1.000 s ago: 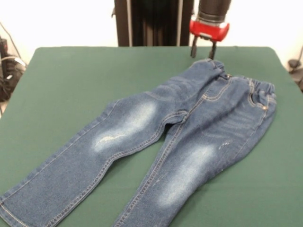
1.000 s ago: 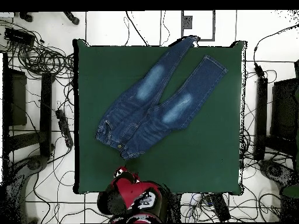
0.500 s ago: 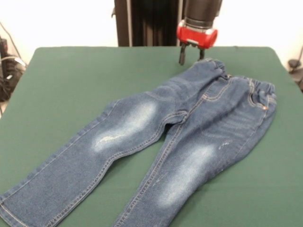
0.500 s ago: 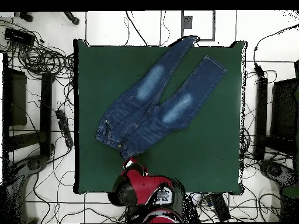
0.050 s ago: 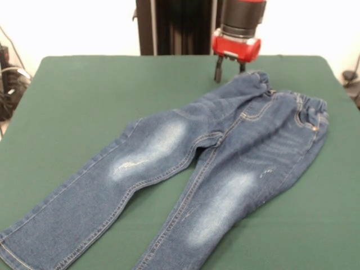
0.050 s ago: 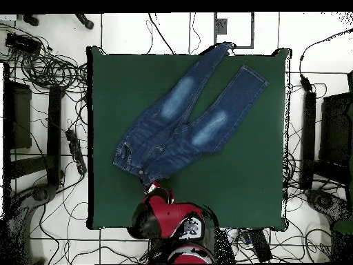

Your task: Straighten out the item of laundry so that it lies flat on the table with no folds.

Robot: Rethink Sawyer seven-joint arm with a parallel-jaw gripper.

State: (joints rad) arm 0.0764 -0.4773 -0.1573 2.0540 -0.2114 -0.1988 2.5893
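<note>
Main risk: the gripper (image 5: 229, 73) comes down at the very edge of the waistband, so it may catch only the top layer of denim or miss the cloth and close on bare table (image 5: 84, 95). A pull from that corner could also drag the whole pair of jeans (image 5: 214, 152) across the felt instead of flattening it, or bunch the elastic waist further. One leg hem (image 6: 224, 47) already reaches the table's edge in the overhead view, so a shove that way may push it off.

Gripper state: two dark fingers visible with a clear gap between them, nothing held, so parted and empty. It hovers just beside the waistband corner (image 5: 254, 77), on the robot's side of the jeans, about touching height but contact cannot be told.

The jeans lie diagonally on the table, front up, legs spread apart, waistband nearest the robot, mostly flat with the waist rumpled.
</note>
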